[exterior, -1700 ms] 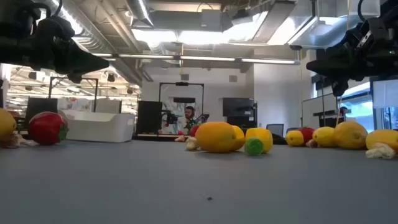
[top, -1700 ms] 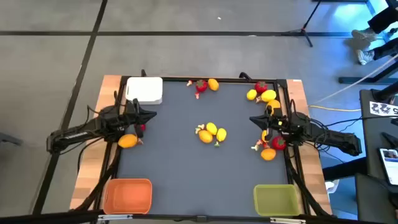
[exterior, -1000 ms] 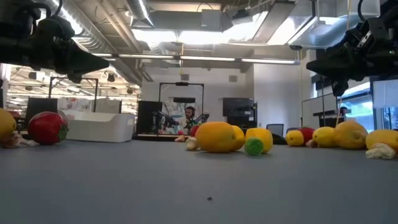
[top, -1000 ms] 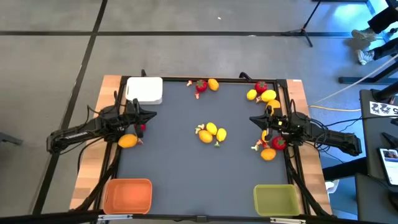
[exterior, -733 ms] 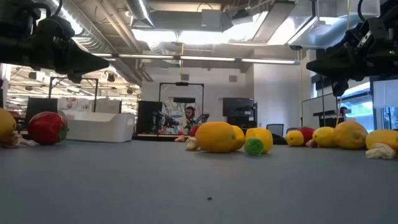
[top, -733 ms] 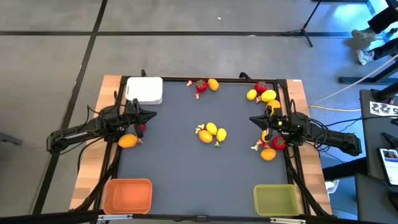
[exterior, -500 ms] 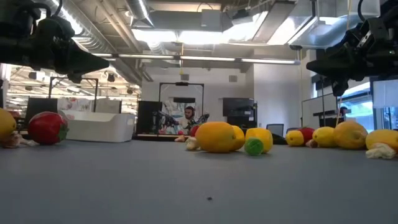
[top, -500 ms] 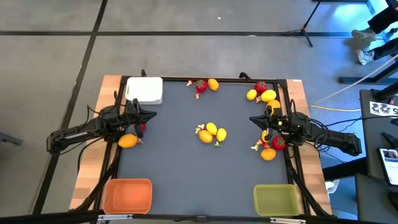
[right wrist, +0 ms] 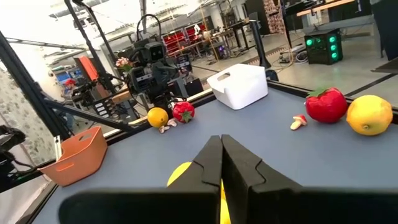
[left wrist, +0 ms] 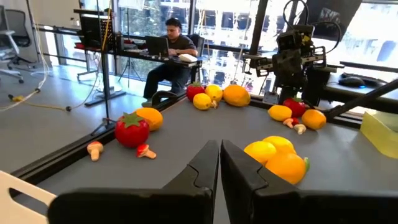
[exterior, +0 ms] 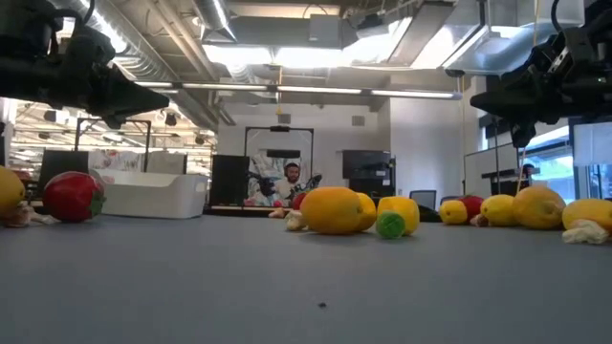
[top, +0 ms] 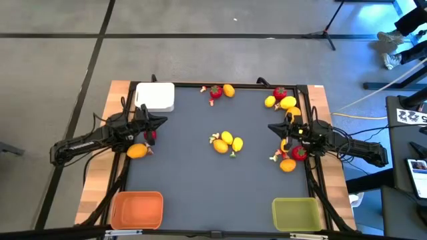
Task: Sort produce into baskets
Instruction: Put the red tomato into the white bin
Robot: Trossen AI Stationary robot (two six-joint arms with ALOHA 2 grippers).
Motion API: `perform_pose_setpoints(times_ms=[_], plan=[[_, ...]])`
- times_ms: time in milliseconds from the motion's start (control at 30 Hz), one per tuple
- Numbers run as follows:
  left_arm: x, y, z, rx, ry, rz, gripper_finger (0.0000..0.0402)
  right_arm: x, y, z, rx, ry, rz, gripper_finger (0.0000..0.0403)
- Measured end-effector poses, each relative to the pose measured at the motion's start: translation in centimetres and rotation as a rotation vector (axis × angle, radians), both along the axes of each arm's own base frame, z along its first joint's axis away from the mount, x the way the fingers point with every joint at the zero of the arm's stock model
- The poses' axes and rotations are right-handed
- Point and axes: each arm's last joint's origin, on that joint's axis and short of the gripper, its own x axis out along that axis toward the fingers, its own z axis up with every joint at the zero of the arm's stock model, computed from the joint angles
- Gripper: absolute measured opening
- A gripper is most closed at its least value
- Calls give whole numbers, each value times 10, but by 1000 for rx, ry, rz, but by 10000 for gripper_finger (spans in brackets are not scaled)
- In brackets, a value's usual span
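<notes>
My left gripper (top: pixel 162 122) is shut and empty. An orange fruit (top: pixel 137 151) lies just beside it, nearer me. My right gripper (top: pixel 272 127) is shut too.

Left gripper (top: pixel 162 122) is hanging closed over the table's left side, and right gripper (top: pixel 272 127) is hovering closed at the right, both pointing inward.
</notes>
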Motion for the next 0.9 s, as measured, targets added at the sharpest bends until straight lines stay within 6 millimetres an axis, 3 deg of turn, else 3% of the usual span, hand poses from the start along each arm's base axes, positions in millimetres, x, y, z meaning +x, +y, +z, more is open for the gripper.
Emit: perform_pose_setpoints(times_ms=[333, 700, 900], plan=[[0, 0, 3, 57, -6, -1, 15, 0, -1, 0, 0, -2, -19, 5], [-1, 0, 17, 86, -160, 4, 15, -2, -5, 10, -27, -98, -170, 5], [-2, 0, 28, 46, -289, 13, 15, -5, -5, 23, -154, -196, -236, 5]])
